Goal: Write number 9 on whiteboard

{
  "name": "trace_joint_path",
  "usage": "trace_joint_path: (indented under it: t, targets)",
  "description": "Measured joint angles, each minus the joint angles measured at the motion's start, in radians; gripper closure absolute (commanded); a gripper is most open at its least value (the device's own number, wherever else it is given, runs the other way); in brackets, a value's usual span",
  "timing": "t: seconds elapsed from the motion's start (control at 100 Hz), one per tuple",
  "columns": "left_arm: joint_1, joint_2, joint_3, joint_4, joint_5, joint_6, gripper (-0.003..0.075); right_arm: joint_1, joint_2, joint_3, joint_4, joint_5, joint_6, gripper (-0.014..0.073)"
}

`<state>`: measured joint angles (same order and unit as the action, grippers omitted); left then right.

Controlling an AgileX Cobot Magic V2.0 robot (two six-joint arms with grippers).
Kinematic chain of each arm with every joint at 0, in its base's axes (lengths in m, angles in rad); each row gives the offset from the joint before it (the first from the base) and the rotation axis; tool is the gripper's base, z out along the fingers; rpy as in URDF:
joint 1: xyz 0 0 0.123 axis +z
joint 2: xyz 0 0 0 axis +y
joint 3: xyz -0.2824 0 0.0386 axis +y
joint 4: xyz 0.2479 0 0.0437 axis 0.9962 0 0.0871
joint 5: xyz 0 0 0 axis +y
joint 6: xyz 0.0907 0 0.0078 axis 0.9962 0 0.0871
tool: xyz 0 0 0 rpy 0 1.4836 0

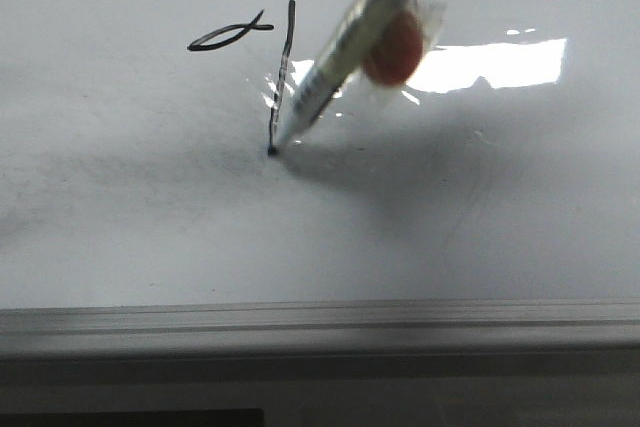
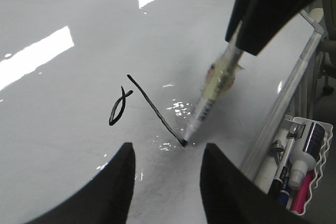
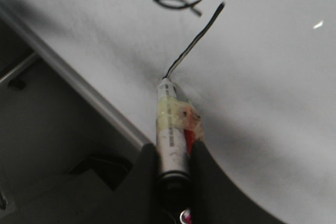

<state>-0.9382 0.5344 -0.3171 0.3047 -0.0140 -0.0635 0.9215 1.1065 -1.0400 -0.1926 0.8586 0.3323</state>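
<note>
The whiteboard [image 1: 150,227] is glossy white with a grey frame edge along the front. The number 9 [image 1: 283,77] is drawn in black: a flat fish-shaped loop and a long near-vertical line. It also shows in the left wrist view [image 2: 152,109] and the right wrist view [image 3: 195,39]. My right gripper [image 3: 172,153] is shut on a grey marker [image 1: 335,57] with tape and a red piece on it. The marker tip touches the board at the line's lower end. My left gripper [image 2: 167,153] is open and empty, held back from the tip.
A bright glare patch [image 1: 490,65] lies right of the marker. A white holder [image 2: 299,171] with markers and a bottle hangs beyond the board's aluminium frame [image 2: 286,98]. The frame edge [image 1: 320,325] runs along the front.
</note>
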Motion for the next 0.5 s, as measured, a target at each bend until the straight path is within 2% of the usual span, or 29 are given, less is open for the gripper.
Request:
trace_joint_path:
  t: [0.27, 0.5]
  targets:
    - [-0.004, 0.008, 0.000, 0.000, -0.007, 0.000, 0.0444, 0.068, 0.000, -0.017, -0.018, 0.003, 0.000, 0.0657]
    - [-0.020, 0.109, 0.000, 0.000, -0.105, 0.000, 0.0444, 0.147, 0.000, -0.044, -0.019, -0.027, -0.002, 0.0657]
